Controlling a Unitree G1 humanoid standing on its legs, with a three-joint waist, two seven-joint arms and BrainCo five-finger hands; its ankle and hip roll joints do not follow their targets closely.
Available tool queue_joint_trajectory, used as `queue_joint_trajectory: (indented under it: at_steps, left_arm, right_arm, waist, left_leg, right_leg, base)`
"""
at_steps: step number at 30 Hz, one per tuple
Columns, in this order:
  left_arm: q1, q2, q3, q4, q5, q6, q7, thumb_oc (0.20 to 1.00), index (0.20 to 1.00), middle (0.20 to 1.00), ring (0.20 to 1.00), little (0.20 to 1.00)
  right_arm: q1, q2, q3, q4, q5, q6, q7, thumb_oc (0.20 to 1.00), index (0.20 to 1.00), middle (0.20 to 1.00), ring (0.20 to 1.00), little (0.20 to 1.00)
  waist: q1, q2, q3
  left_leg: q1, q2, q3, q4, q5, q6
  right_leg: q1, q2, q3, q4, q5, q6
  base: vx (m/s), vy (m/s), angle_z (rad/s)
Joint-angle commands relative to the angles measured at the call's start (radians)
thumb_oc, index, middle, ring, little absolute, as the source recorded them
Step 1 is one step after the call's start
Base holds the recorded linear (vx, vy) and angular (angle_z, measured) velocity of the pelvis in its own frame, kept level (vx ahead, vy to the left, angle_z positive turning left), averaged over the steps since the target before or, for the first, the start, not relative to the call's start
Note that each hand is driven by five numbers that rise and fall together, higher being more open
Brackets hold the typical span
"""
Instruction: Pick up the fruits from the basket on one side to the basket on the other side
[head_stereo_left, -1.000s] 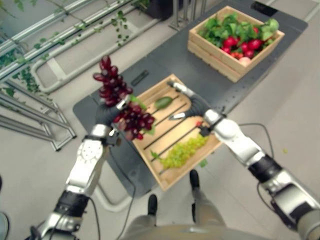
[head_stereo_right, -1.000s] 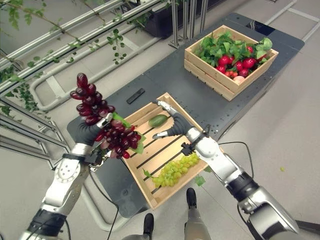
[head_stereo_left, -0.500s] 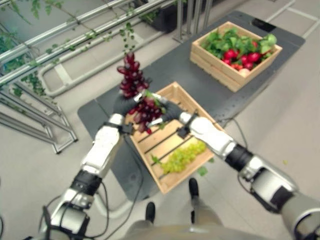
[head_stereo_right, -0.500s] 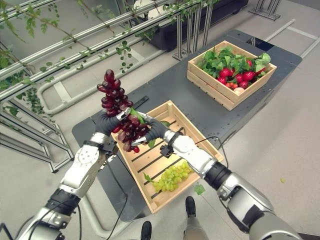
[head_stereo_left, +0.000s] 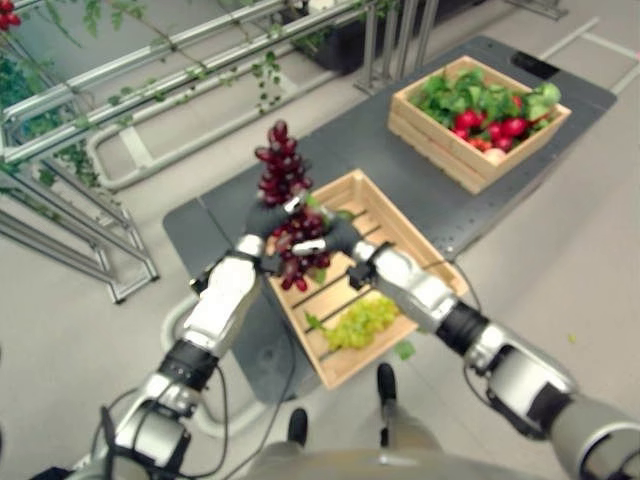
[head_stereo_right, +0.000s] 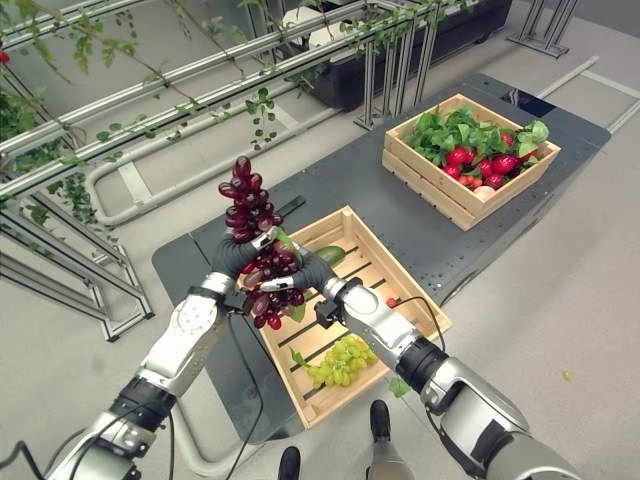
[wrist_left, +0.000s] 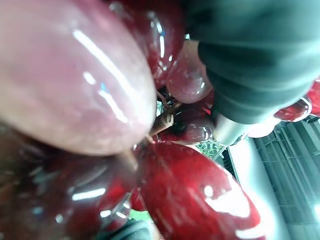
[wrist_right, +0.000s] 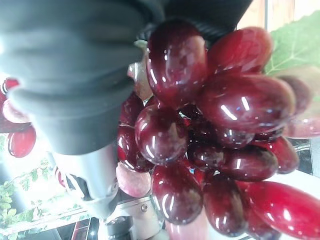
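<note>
Both hands meet on the red grapes (head_stereo_right: 255, 245), held up in the air over the left edge of the near crate (head_stereo_right: 395, 290) on the bench (head_stereo_right: 400, 215). Your left hand (head_stereo_right: 236, 258) is curled round the bunch near its middle: half the cluster stands up above the hand, the rest hangs below. Your right hand (head_stereo_right: 310, 272) is at the lower half of the bunch from the other side; its wrist view has a finger lying against the berries, but you cannot tell whether that hand has closed on them or only touches. Step in hand, by my reading: a hand-over of the red grapes from left to right, on the way to the far crate (head_stereo_right: 440, 190), which already holds greens and red fruit. Green grapes (head_stereo_right: 340, 360) and an avocado (head_stereo_right: 330, 255) lie in the near crate, not yet moved. Next move calls for a firm right-hand grip on the stem or the core of the cluster before the left lets go; the bunch is loose and top-heavy, so it may flop or shed berries. Then carry it right to the far crate.
</note>
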Motion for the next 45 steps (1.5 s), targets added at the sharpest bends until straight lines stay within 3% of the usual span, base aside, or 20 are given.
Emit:
queue_joint_trajectory:
  at_steps: [1, 6, 7, 8, 26, 27, 28, 30, 35, 45]
  left_arm:
    - [-0.103, -0.032, -0.04, -0.08, -0.052, -0.066, -0.031, 0.2, 0.2, 0.2, 0.2, 0.2]
    - [-0.09, -0.054, -0.059, -0.106, -0.078, -0.063, -0.042, 0.2, 0.2, 0.2, 0.2, 0.2]
    - [-0.09, -0.059, -0.066, -0.107, -0.082, -0.064, -0.042, 0.2, 0.2, 0.2, 0.2, 0.2]
    - [-0.091, -0.064, -0.071, -0.105, -0.088, -0.062, -0.04, 0.2, 0.2, 0.2, 0.2, 0.2]
    - [-0.039, -0.072, -0.061, -0.124, -0.11, -0.057, -0.035, 0.2, 0.2, 0.2, 0.2, 0.2]
    - [-0.026, -0.071, -0.049, -0.126, -0.114, -0.061, -0.032, 0.354, 0.354, 0.354, 0.354, 0.354]
    - [-0.026, -0.071, -0.049, -0.126, -0.114, -0.061, -0.032, 0.423, 0.423, 0.423, 0.423, 0.423]
    - [-0.008, -0.075, -0.032, -0.134, -0.123, -0.07, -0.028, 1.0, 1.0, 1.0, 1.0, 1.0]
    - [0.015, -0.083, -0.009, -0.144, -0.129, -0.081, -0.02, 1.0, 1.0, 1.0, 1.0, 1.0]
    - [0.126, -0.082, 0.133, -0.287, -0.224, -0.166, -0.033, 1.0, 1.0, 1.0, 1.0, 1.0]
  right_arm:
    - [-0.032, 0.079, -0.029, -0.043, -0.026, -0.074, 0.017, 1.0, 1.0, 1.0, 1.0, 1.0]
    - [-0.032, 0.094, -0.035, -0.038, -0.049, -0.083, -0.007, 1.0, 1.0, 1.0, 1.0, 1.0]
    - [-0.033, 0.097, -0.035, -0.038, -0.061, -0.087, -0.015, 0.774, 0.774, 0.774, 0.774, 0.774]
    - [-0.034, 0.102, -0.039, -0.034, -0.074, -0.09, -0.028, 0.2, 0.2, 0.2, 0.2, 0.2]
    - [0.054, 0.081, -0.123, -0.059, -0.124, -0.099, -0.099, 0.2, 0.2, 0.2, 0.2, 0.2]
    - [0.064, 0.076, -0.135, -0.058, -0.131, -0.099, -0.103, 0.2, 0.2, 0.2, 0.2, 0.2]
    - [0.064, 0.076, -0.135, -0.058, -0.131, -0.099, -0.103, 0.2, 0.2, 0.2, 0.2, 0.2]
    - [0.081, 0.069, -0.159, -0.058, -0.142, -0.101, -0.113, 0.2, 0.2, 0.2, 0.2, 0.2]
    - [0.11, 0.057, -0.185, -0.067, -0.162, -0.107, -0.122, 0.2, 0.2, 0.2, 0.2, 0.2]
    - [0.191, 0.022, -0.274, -0.085, -0.208, -0.134, -0.136, 0.2, 0.2, 0.2, 0.2, 0.2]
  waist:
    - [0.015, -0.009, -0.041]
    - [0.018, -0.008, -0.045]
    - [0.017, -0.008, -0.046]
    - [0.017, -0.007, -0.047]
    - [0.013, -0.011, -0.051]
    - [0.013, -0.013, -0.051]
    - [0.013, -0.013, -0.051]
    - [0.014, -0.016, -0.049]
    - [0.018, -0.023, -0.048]
    - [0.034, -0.046, -0.042]
  left_leg:
    - [-0.044, -0.064, -0.019, 0.013, -0.042, 0.042]
    - [-0.049, -0.062, -0.025, 0.011, -0.038, 0.042]
    - [-0.05, -0.062, -0.026, 0.011, -0.038, 0.043]
    - [-0.052, -0.062, -0.027, 0.011, -0.037, 0.043]
    - [-0.054, -0.07, -0.033, 0.012, -0.038, 0.048]
    - [-0.054, -0.071, -0.033, 0.014, -0.039, 0.049]
    - [-0.054, -0.071, -0.033, 0.014, -0.039, 0.049]
    - [-0.053, -0.074, -0.034, 0.015, -0.04, 0.052]
    - [-0.052, -0.079, -0.037, 0.017, -0.044, 0.056]
    - [-0.055, -0.091, -0.037, 0.021, -0.054, 0.068]
  right_leg:
    - [0.112, 0.024, 0.039, 0.018, -0.247, 0.022]
    - [0.107, 0.023, 0.038, 0.017, -0.246, 0.024]
    - [0.106, 0.022, 0.038, 0.017, -0.245, 0.024]
    - [0.106, 0.021, 0.039, 0.017, -0.244, 0.024]
    - [0.104, 0.014, 0.032, 0.018, -0.236, 0.033]
    - [0.105, 0.011, 0.03, 0.018, -0.235, 0.035]
    - [0.105, 0.011, 0.03, 0.018, -0.235, 0.035]
    - [0.105, 0.009, 0.028, 0.02, -0.233, 0.037]
    - [0.108, 0.007, 0.024, 0.021, -0.233, 0.039]
    - [0.107, -0.001, 0.023, 0.022, -0.227, 0.047]
  base:
    - [0.0, 0.0, 0.0]
    - [0.0, 0.0, 0.0]
    - [0.0, 0.0, 0.0]
    - [0.0, 0.0, 0.0]
    - [0.0, 0.0, 0.0]
    - [0.0, 0.0, 0.0]
    - [0.0, 0.0, 0.0]
    - [0.0, 0.0, 0.0]
    - [0.0, 0.008, 0.03]
    - [0.0, 0.006, 0.05]
